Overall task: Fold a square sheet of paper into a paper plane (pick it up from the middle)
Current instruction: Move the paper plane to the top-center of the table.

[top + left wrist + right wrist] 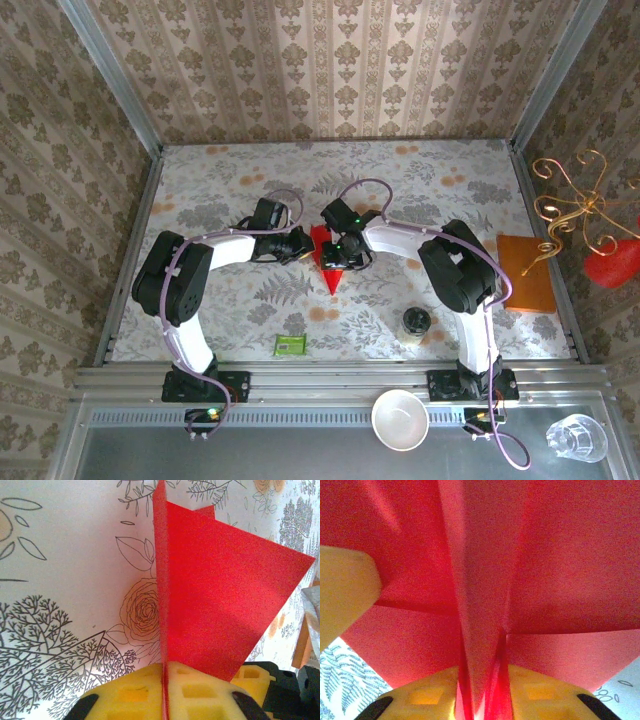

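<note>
Bright red thin paper (pixel 330 275), folded to a pointed dart, hangs over the middle of the floral surface (pixel 230 180), with the left jaws nearly shut on its centre crease and the right jaws still closing around it. Light and easily crumpled, it looks best pinched along that stiffer crease.

no readable text, labels, brands or numbers anywhere

Both arms bow outward at the elbows, wrists turned in, so the left gripper (pixel 302 245) and right gripper (pixel 338 254) sit just beside each other. The left has its yellow pads (pixel 200 690) nearly together on the red paper (pixel 215 595); the right's are still apart, closing around it.
</note>
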{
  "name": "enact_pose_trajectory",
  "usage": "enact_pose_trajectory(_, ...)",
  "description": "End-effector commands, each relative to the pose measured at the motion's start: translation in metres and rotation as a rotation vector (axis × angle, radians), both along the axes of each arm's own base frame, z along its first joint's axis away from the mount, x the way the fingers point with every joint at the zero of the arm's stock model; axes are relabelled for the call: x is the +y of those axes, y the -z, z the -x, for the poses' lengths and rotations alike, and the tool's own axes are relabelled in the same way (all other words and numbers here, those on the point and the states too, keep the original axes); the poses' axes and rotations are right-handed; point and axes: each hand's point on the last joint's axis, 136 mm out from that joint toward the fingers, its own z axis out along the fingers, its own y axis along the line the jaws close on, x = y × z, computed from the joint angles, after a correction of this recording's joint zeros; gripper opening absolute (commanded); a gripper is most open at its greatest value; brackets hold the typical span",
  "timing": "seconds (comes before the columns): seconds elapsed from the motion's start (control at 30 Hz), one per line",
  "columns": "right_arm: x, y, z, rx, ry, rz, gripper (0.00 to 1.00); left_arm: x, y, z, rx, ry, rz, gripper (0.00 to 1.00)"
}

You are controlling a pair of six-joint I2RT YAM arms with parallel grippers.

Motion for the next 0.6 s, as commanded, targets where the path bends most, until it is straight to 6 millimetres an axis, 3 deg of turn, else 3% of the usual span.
enact_pose_trajectory(0.0, -0.005, 0.005, 0.0, 0.007, 0.002, 0.055, 0.25, 0.0, -0.013, 0.001, -0.022, 0.003, 0.013, 0.17)
enact_pose_trajectory(0.13, -0.013, 0.001, -0.001, 0.0, 0.021, 0.096, 0.18, 0.014, -0.018, -0.002, -0.044, -0.038, -0.017, 0.28)
enact_pose_trajectory(0.33, -0.029, -0.014, -0.014, -0.06, 0.034, 0.198, 0.09, 0.064, -0.028, -0.01, -0.087, -0.154, -0.119, 0.48)
enact_pose_trajectory(0.57, -0.048, -0.036, -0.053, -0.147, 0.046, 0.247, 0.04, 0.115, -0.04, -0.005, -0.124, -0.253, -0.243, 0.74)
